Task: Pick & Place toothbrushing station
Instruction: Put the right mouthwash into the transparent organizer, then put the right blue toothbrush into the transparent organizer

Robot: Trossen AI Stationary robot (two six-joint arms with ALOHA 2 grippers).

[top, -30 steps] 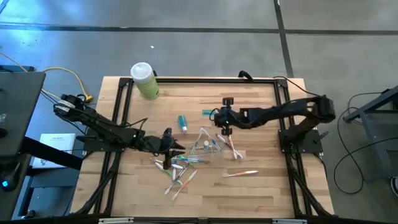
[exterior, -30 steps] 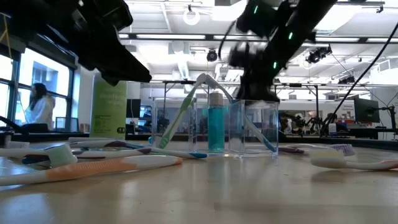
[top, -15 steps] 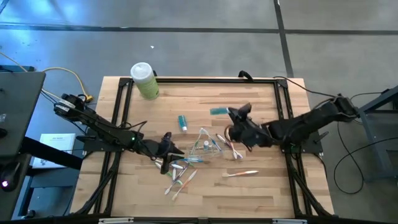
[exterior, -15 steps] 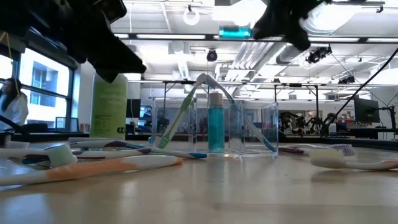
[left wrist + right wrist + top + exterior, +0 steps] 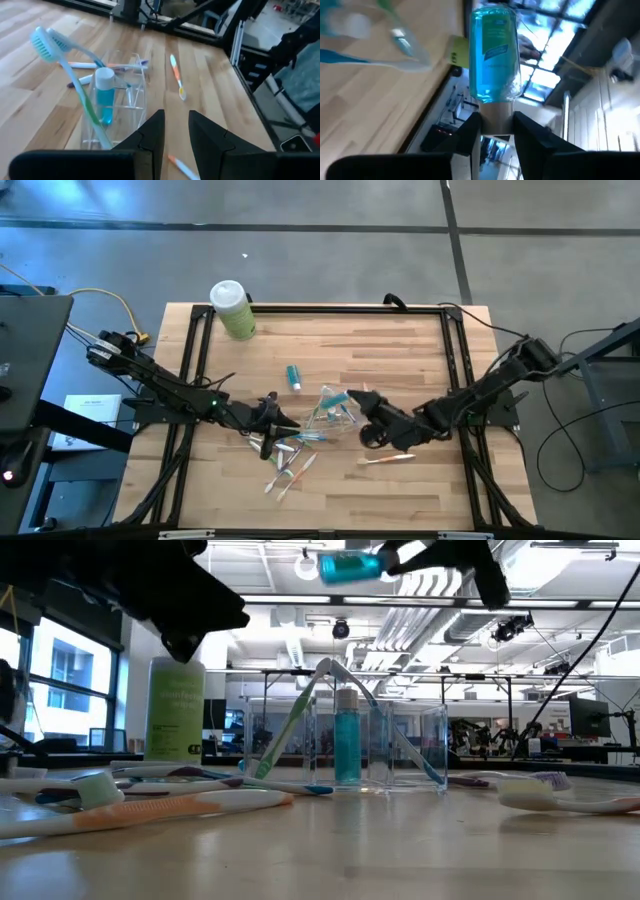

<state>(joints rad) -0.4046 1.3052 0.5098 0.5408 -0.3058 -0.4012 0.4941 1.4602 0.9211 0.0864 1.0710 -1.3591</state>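
Observation:
A clear plastic cup (image 5: 327, 415) stands mid-table; it also shows in the low view (image 5: 385, 745). In it a teal white-capped tube (image 5: 347, 740) stands upright and toothbrushes (image 5: 292, 725) lean on its rim. My right gripper (image 5: 353, 402) is shut on a second teal tube (image 5: 337, 394) held above the cup. A third teal tube (image 5: 293, 376) lies on the table beyond the cup. Several toothbrushes (image 5: 288, 452) lie near the cup. My left gripper (image 5: 283, 420) hovers just left of the cup, open by a narrow gap and empty (image 5: 176, 131). My right gripper pinches the tube's white cap end (image 5: 495, 119) between its two fingers. The fingers come about level from the table's right, and the tube's teal body (image 5: 495, 55) sticks straight out ahead of them. The tube lies nearly level, lifted clear above the cup (image 5: 350, 565).
A large pale-green bottle with a white cap (image 5: 233, 309) stands at the table's far left corner. One toothbrush (image 5: 388, 459) lies alone toward the near right, others (image 5: 372, 420) just right of the cup. A black frame rail (image 5: 320, 307) borders the table.
My right gripper has taken the teal tube up off the table beyond the cup. It has carried the tube up and toward the near edge, turning as it went. The tube now hangs above the cup.

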